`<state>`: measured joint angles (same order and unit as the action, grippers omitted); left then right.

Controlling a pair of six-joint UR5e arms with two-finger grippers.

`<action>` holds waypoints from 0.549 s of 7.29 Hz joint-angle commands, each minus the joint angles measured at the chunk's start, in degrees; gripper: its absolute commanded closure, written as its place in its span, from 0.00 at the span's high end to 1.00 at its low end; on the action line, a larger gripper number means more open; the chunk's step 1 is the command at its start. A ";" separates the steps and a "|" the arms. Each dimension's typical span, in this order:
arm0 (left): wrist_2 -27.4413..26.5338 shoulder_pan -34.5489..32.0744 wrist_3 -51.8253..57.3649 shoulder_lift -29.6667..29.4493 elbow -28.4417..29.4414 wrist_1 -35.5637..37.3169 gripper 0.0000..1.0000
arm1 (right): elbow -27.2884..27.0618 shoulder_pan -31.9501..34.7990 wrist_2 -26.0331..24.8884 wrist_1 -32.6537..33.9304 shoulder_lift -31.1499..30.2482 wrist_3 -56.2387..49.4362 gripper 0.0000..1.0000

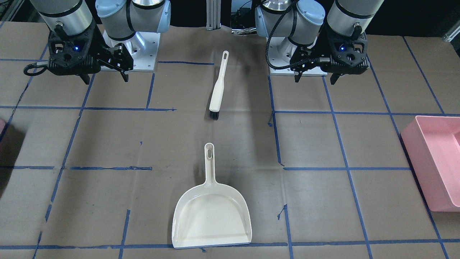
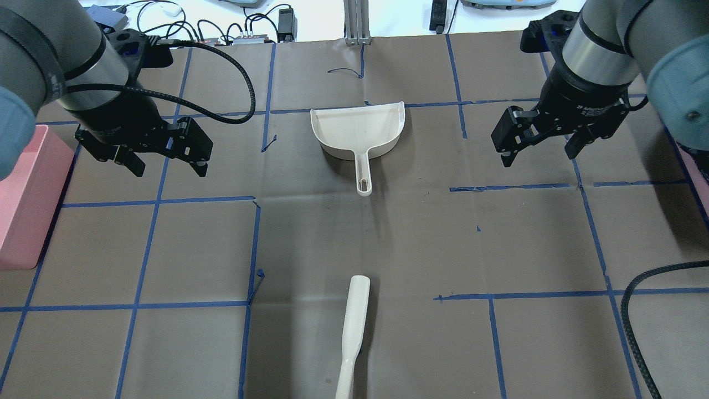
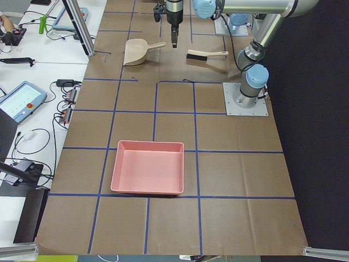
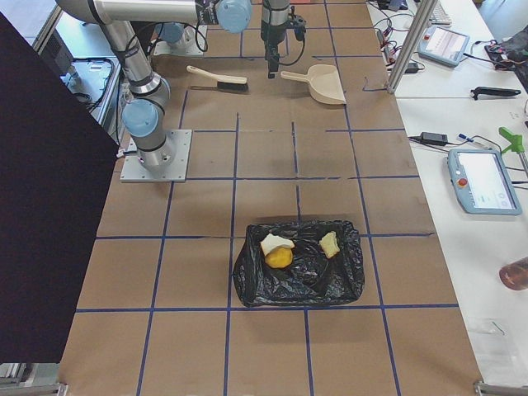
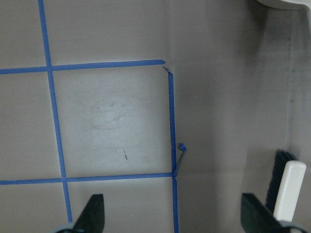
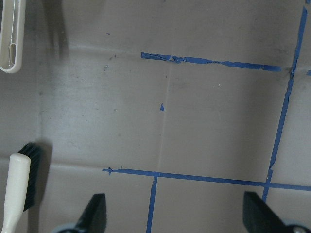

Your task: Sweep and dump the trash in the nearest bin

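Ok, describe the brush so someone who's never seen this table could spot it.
On the brown table gridded with blue tape, look along the middle strip. Of the two cream tools there, the brush lies nearer the robot: a slim stick with black bristles, unlike the wide dustpan.

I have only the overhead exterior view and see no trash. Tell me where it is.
Observer: Two bread slices and a yellow fruit lie in a black bag at the table's end on the robot's right.
Operator: Describe the brush bristles.
Observer: Black, at the end facing the dustpan handle, not touching it.
Operator: Check the pink tub.
Observer: Seen whole from exterior left; nothing inside.
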<state>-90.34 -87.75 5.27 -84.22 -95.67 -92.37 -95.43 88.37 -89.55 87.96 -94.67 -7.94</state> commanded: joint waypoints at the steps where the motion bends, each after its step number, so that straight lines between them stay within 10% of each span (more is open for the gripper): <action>1: -0.10 -1.19 -0.08 -0.07 0.13 0.00 1.00 | 0.94 -0.13 0.07 0.37 0.53 -1.20 1.00; 4: -0.10 -1.37 -0.08 0.90 -0.92 0.00 1.00 | 1.74 -0.13 -0.01 1.60 2.12 -1.02 1.00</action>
<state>-90.43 -89.01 5.19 -83.70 -96.32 -92.37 -93.78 88.25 -89.55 89.40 -92.98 -8.98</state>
